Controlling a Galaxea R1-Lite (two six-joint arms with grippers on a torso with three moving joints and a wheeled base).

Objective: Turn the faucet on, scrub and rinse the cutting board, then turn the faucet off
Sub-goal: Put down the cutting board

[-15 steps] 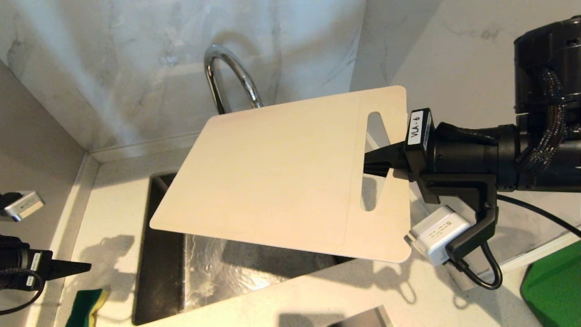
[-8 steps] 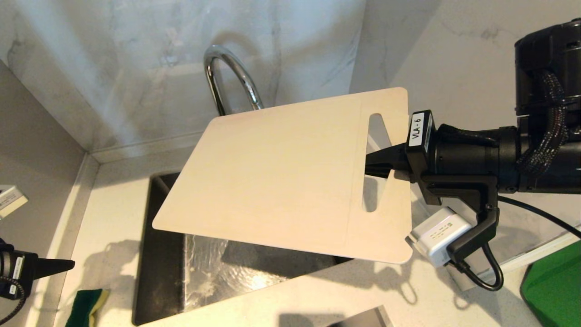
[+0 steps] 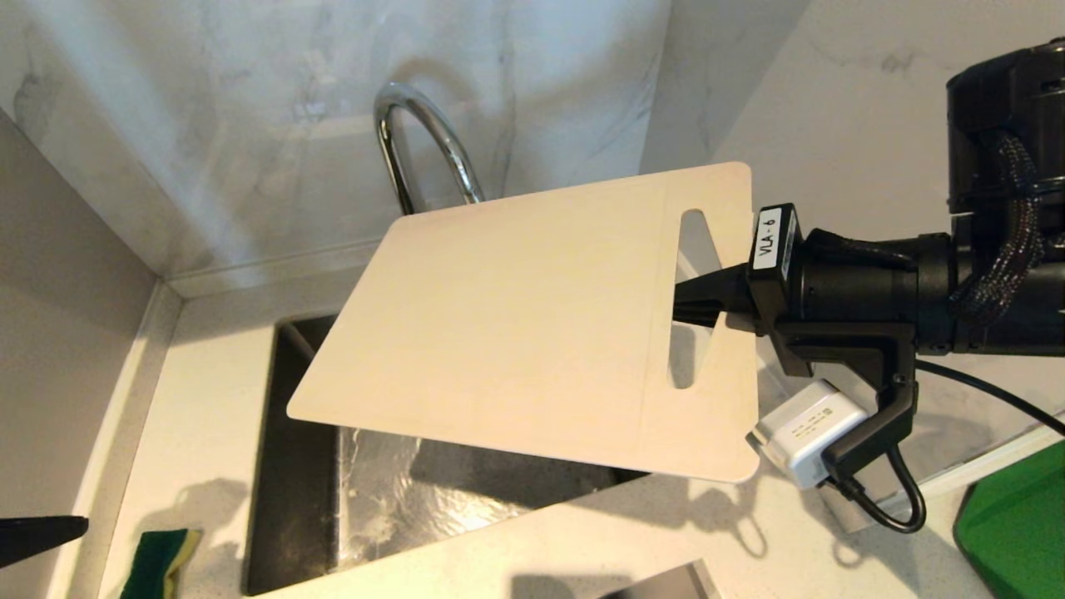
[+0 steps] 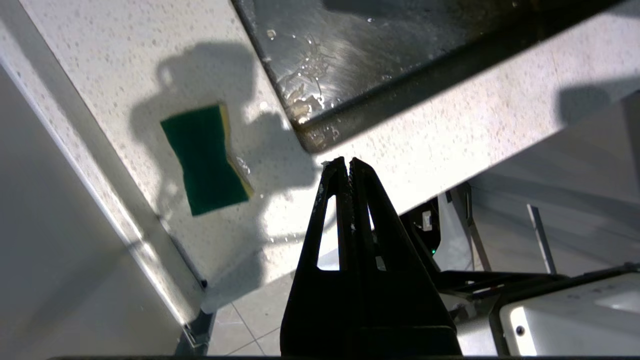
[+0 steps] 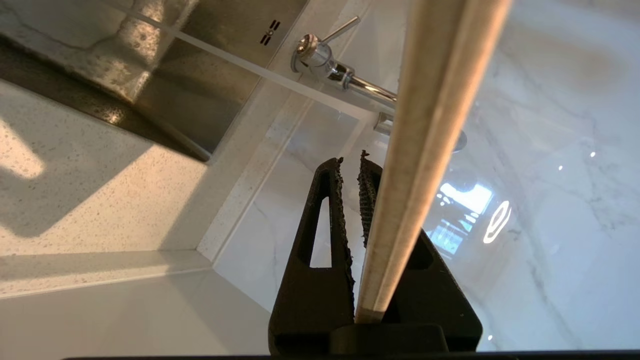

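Board: cutting board hangs tilted above the sink, right gripper clamped on its handle end.
Left gripper: fingers together, empty, near the sponge.
Faucet: behind the board.
Advice: keep the board steady, low over the sink.

The cutting board hides the lower faucet and much of the sink in the head view; the left hand and a green-and-yellow sponge are cut by that picture's edges; a green object is cropped at the corner.
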